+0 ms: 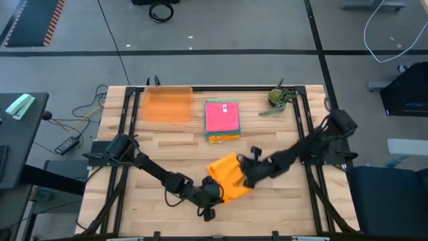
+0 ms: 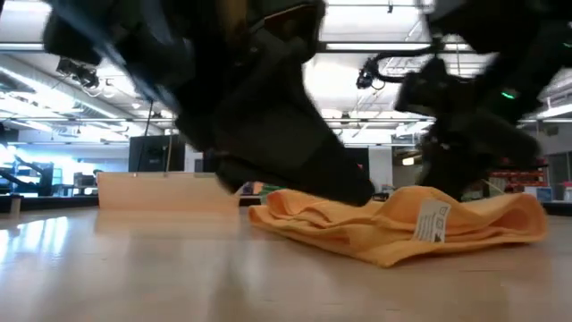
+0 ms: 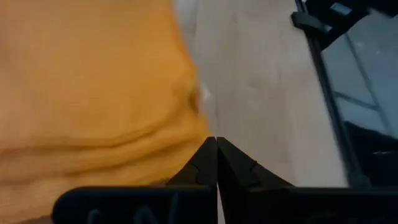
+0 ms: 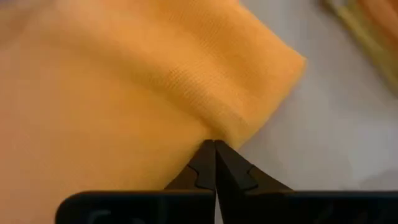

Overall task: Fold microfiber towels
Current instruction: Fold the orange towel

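A soft orange microfiber towel [image 1: 228, 177] lies bunched up on the light wooden table [image 1: 281, 207], near the front edge and about in the middle. It is not flat. It is folded over itself in puffy layers, with wavy folds along its near side, and a small white tag [image 2: 432, 220] hangs from one edge (seen best from table height).

The left gripper [image 1: 215, 188] sits at the towel's left near corner. Its two dark fingers are pressed tight together, with the tips right at the edge of the cloth [image 3: 93, 93]. The right gripper [image 1: 249, 175] sits at the towel's right side, and its fingers are pressed together on a fold of the orange cloth [image 4: 124, 93].

Farther back lies a neat stack of folded towels [image 1: 222, 120] with a pink one on top. To its left is a see-through orange plastic tray [image 1: 167, 104]. To its right, near the far corner, is a small green plant [image 1: 279, 99].
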Robot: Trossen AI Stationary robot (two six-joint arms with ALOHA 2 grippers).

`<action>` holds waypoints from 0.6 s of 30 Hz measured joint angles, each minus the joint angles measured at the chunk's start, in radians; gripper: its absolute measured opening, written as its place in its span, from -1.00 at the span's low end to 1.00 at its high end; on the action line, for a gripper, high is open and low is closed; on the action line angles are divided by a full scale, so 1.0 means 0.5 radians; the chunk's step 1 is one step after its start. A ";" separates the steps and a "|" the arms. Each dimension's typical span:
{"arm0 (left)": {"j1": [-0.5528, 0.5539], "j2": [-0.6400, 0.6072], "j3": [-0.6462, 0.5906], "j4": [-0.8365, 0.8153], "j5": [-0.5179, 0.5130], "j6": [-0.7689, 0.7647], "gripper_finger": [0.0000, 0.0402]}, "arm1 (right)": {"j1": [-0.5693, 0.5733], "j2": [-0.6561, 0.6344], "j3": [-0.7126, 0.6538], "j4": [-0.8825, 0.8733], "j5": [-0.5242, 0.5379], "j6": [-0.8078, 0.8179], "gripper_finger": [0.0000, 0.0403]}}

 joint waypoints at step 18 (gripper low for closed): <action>0.234 -0.572 0.114 -1.382 -0.157 1.285 -0.90 | 0.422 -0.551 0.011 -0.047 0.065 0.316 -0.97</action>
